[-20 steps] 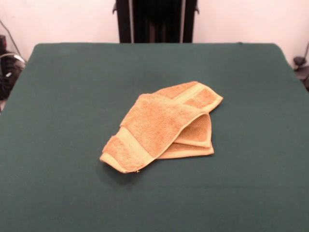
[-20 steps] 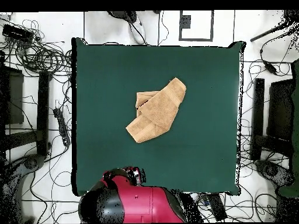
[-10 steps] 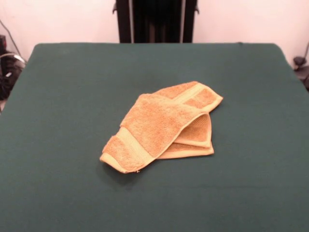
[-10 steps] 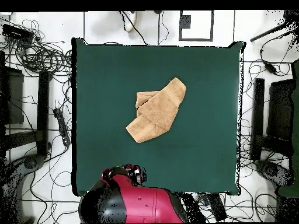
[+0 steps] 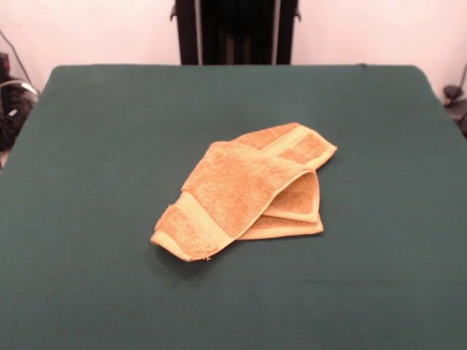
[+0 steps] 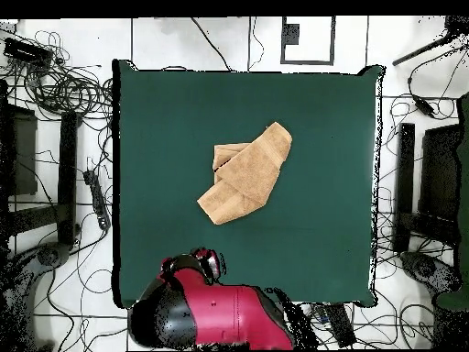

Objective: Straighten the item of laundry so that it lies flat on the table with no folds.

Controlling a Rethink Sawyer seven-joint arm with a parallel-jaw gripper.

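The item of laundry is an orange-tan towel lying folded over itself near the middle of the table. One end with a paler woven band points to the near left, and another banded end lies at the far right under the top layer. In the overhead view the towel runs diagonally across the green table. The red and black arm sits at the bottom edge of that view. Its gripper reaches just over the table's edge, well apart from the towel. Nothing of the gripper shows in the front view.
Cables and dark equipment lie on the floor around the table in the overhead view. The black pedestal stands behind the table's far edge.
The arm has crept a little further over the table's edge in the overhead view. The towel has not moved.
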